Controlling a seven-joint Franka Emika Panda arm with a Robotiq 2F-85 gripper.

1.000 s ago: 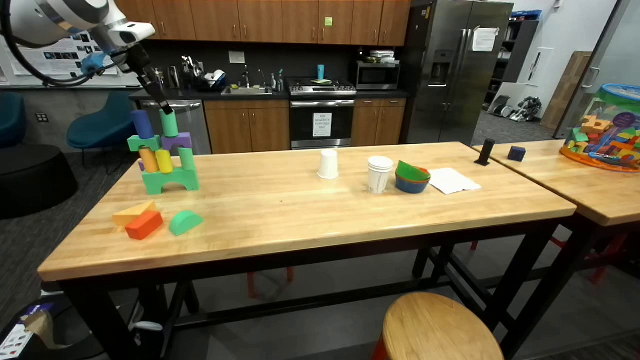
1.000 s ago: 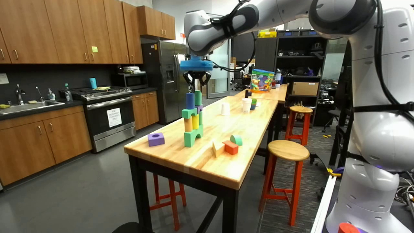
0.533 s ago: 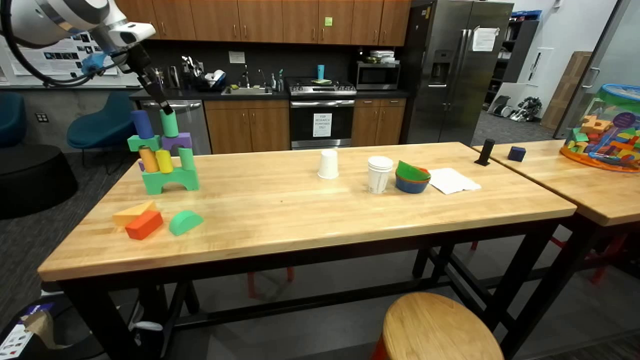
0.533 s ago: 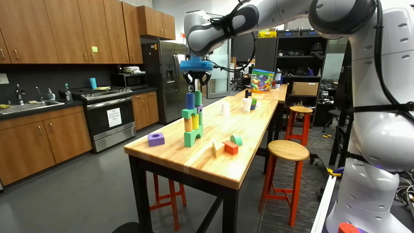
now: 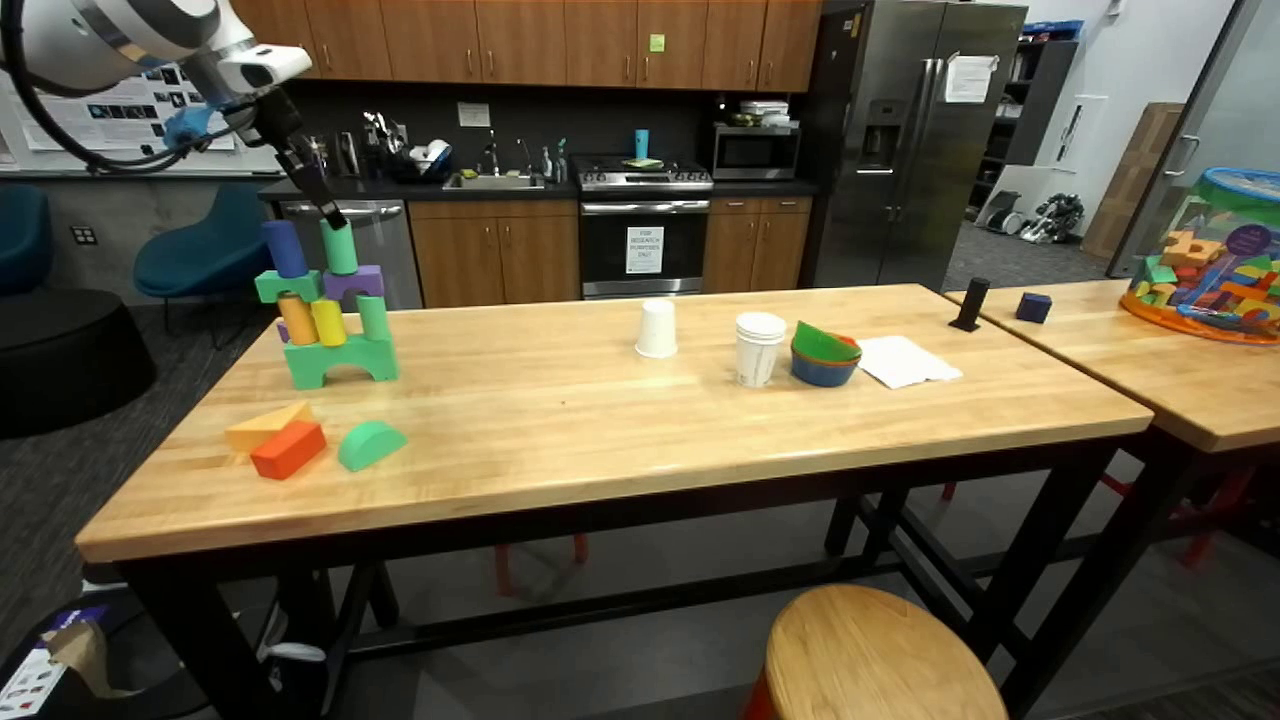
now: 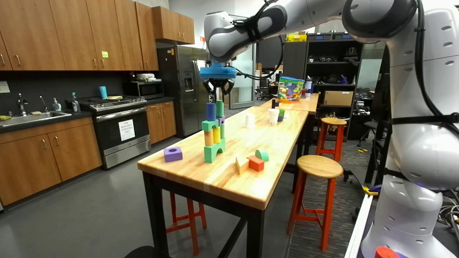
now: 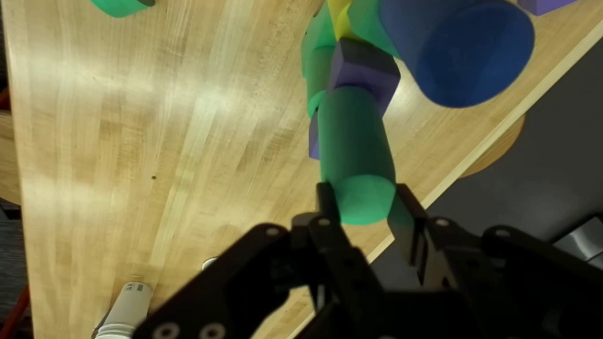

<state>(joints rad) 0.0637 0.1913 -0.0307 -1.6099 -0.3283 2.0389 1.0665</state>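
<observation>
Table [image 5: 560, 420] carries the lot: bump it and you could shake the whole build. Next up, your arm [image 6: 308, 16], reaching in over it in both exterior views; drift sideways and that push prob goes straight into the blocks. Then the block tower [image 5: 327, 322], near the table's end, all on one green arch [image 5: 340, 353]: narrow foot, tall stack, so a shove up top gets max leverage.

Now your claw [image 7: 362, 200], pointing down, fingertips [image 7: 327, 200] parted approx the width of the green cyl [image 7: 355, 136], one each side of its upper end. Squeezing or just straddling? Can't tell from any cam. If it's a squeeze, a small twist or tug could drag the purple block [image 7: 362, 70] too, b/c the cyl's base sits on it, and that block's perched high & prob tips easily.

Blue cyl [image 6: 211, 111]: upright, about level, near your claw. Swing that way and you could clip it.

Green cyl itself: upright on the purple block, top of the stack. Smooth & round, so uneven contact could roll or topple it.

Smallest: those fingertips, right beside it AFAICT. Part them unevenly and one side could flick the cyl off.
</observation>
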